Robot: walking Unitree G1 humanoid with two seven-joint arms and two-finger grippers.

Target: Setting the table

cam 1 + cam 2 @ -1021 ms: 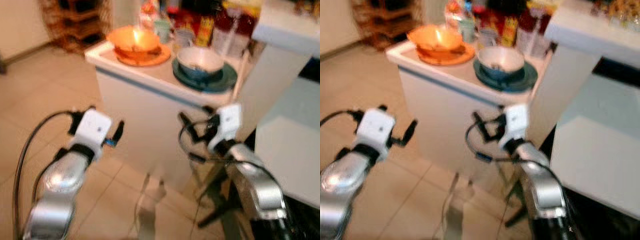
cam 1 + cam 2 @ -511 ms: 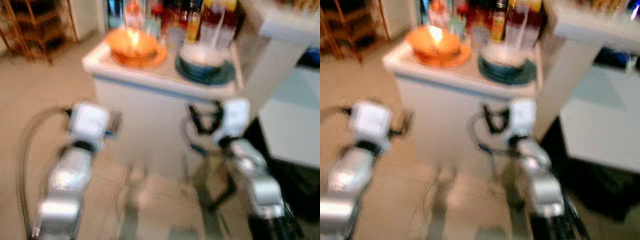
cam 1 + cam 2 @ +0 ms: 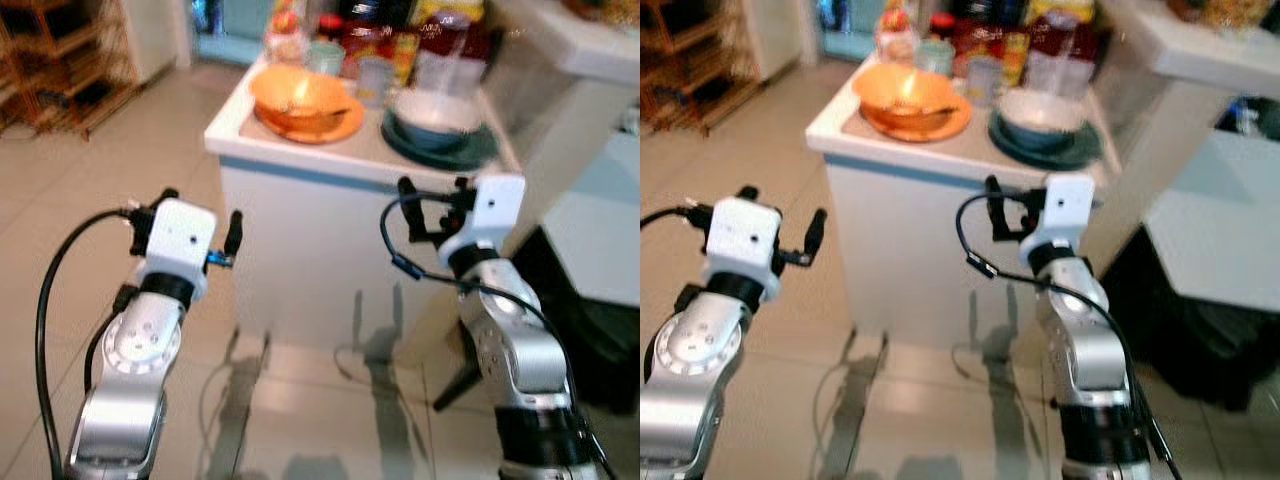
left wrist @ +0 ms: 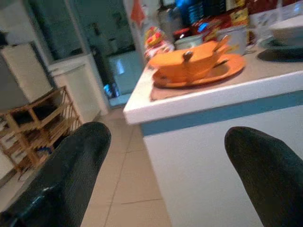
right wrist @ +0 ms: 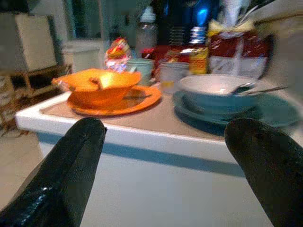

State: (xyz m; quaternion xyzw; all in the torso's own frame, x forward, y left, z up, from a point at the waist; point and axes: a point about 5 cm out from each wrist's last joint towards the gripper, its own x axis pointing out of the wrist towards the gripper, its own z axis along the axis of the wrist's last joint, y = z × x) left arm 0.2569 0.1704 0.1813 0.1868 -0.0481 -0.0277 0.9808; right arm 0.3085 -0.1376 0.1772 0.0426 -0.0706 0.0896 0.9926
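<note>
Facing the tabletop (image 3: 300,150)
Left end effector (image 4: 161,175) and right end effector (image 5: 165,175) are hovering spread apart, empty, before orange bowl (image 3: 300,95) and blue bowl (image 3: 437,115).

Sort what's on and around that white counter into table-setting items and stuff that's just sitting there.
For the job:
orange bowl on its orange plate
blue-grey bowl on its dark teal plate
two cups

Just sitting there:
bottles and food packets behind the dishes
wooden rack by the wall

Both grippers, left gripper and right gripper, are open, short of the counter.
</note>
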